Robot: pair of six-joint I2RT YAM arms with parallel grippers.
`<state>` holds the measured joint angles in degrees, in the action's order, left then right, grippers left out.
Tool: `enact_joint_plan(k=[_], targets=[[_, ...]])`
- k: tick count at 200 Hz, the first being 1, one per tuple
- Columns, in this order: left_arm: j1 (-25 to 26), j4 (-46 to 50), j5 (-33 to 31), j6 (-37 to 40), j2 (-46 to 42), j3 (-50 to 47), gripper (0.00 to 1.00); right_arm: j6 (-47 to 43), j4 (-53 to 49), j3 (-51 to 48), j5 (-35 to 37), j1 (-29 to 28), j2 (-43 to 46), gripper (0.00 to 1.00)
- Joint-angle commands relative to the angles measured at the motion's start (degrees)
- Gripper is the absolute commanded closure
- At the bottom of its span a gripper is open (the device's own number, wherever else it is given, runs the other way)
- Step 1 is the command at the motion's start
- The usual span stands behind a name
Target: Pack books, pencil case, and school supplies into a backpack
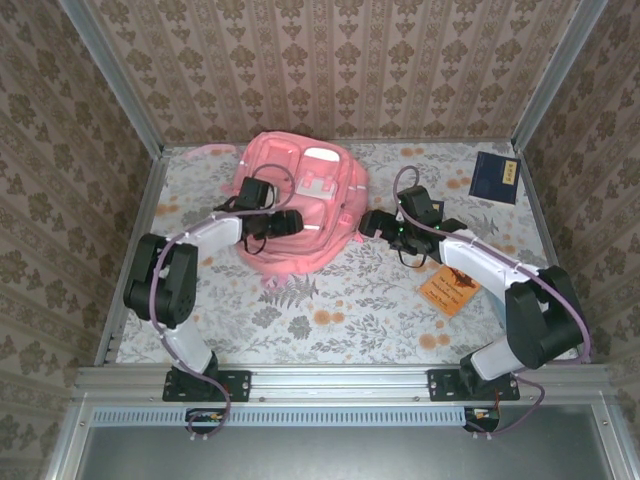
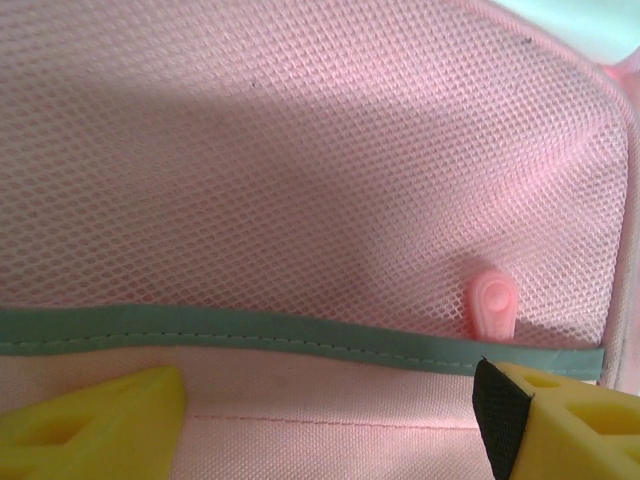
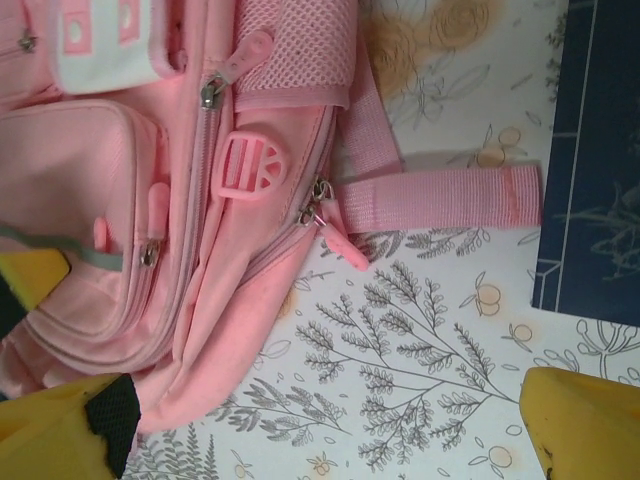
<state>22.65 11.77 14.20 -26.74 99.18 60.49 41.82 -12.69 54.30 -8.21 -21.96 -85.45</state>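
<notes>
Currently the backpack (image 1: 300,205) lies flat at the far middle of the desk (image 1: 330,310). Its zips look shut, so I'd call the step in hand opening it. Over the mesh pocket (image 2: 300,180) the left claw (image 2: 330,400) hangs with fingers apart, nothing held. At the pack's right edge the right claw (image 3: 330,425) is also apart and empty. Suggest the left pins the fabric while the right nips the pink zip pull (image 3: 345,245) squarely and drags along the track. One navy book (image 1: 495,177) sits at the far right corner, with the orange book (image 1: 450,285) nearer the front edge.
</notes>
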Motion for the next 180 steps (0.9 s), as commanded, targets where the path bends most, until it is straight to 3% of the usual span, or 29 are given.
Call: enact_joint_plan(k=[1,35,89,113,141,180], targets=[[2.99,6.34,2.45,-4.89,-3.36,-7.12,0.21,0.34,-3.71,2.01,0.34,-0.47,-1.04,0.01],[8.34,8.83,-0.84,-6.37,-11.0,-12.17,0.21,-0.67,-6.33,1.65,2.85,-0.47,-0.25,0.01],[16.9,20.82,-11.59,4.86,-18.51,-0.77,0.17,-1.83,-8.61,0.94,9.22,-0.45,5.27,0.0],[23.13,23.45,-15.57,12.48,-17.13,2.93,0.16,-1.84,-8.53,-0.41,10.58,0.28,8.64,0.0],[28.68,26.46,-20.38,16.3,-11.92,7.35,0.16,-1.15,-8.43,-1.77,9.63,2.29,10.35,0.0],[31.37,29.06,-23.64,17.77,-4.28,12.65,0.26,-0.16,-6.83,-4.48,6.91,5.01,11.7,0.01]])
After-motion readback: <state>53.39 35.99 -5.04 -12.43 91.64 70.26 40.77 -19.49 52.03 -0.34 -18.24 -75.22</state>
